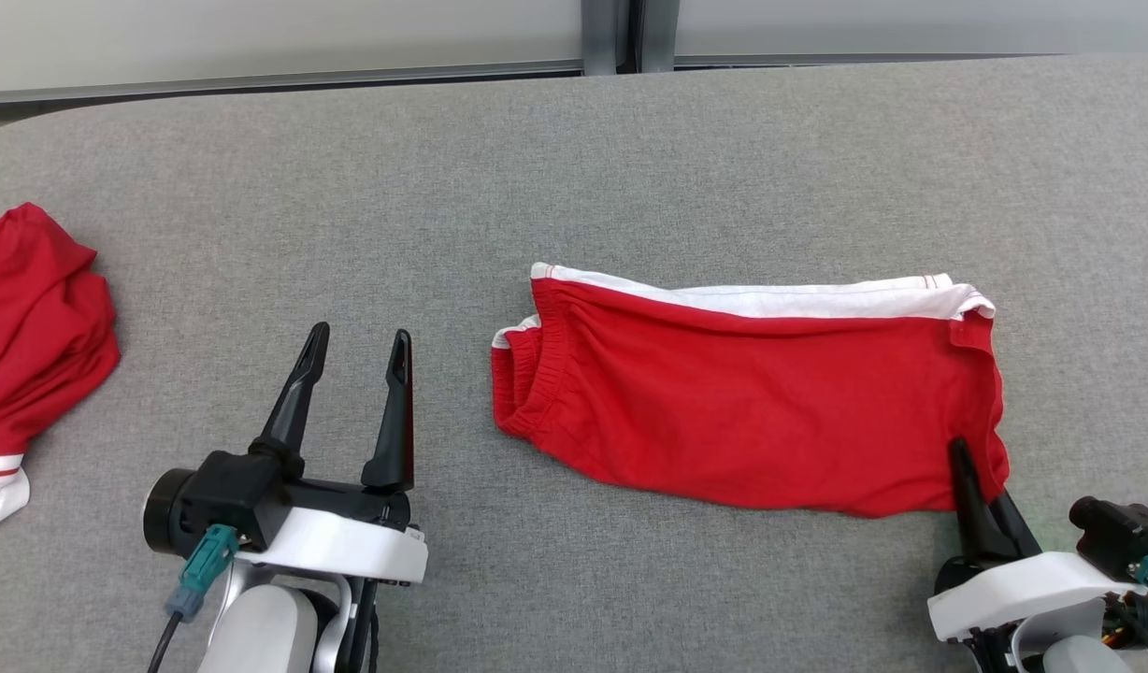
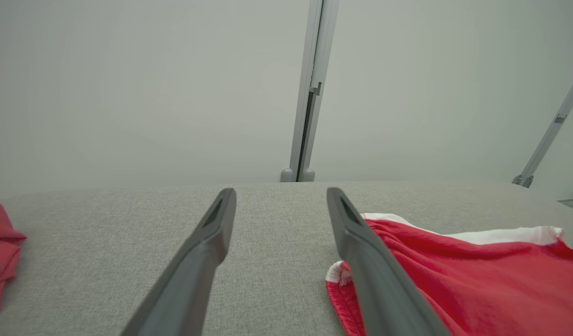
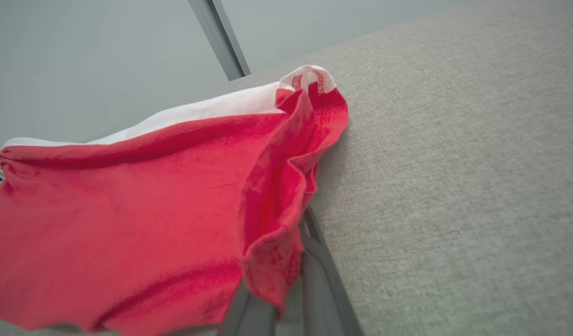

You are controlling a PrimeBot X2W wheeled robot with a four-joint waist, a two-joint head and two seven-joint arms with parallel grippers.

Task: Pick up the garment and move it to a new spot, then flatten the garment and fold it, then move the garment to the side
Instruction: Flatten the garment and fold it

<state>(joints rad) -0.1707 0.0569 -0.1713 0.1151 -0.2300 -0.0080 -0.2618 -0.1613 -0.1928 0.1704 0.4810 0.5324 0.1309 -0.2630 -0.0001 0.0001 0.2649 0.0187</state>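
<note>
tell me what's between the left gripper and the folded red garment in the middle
The stretch is bare: in the head view, plain grey table lies between the left gripper and the folded red garment.

Two red, white-trimmed cloth garments are lying on one grey fabric-covered table (image 1: pixel 574 168): a folded garment (image 1: pixel 752 411) at the right gripper (image 1: pixel 967 463), a crumpled garment (image 1: pixel 32 327) left of the left gripper (image 1: pixel 361 333); two grippers are showing

Grey table (image 1: pixel 574 159): far half open, free passage side to side. Red shorts (image 1: pixel 752 402) block centre-right. Second red garment (image 1: pixel 32 327) heaped at left edge. Open strip between them, partly taken by the left gripper (image 1: pixel 361 332), fingers spread.
</note>
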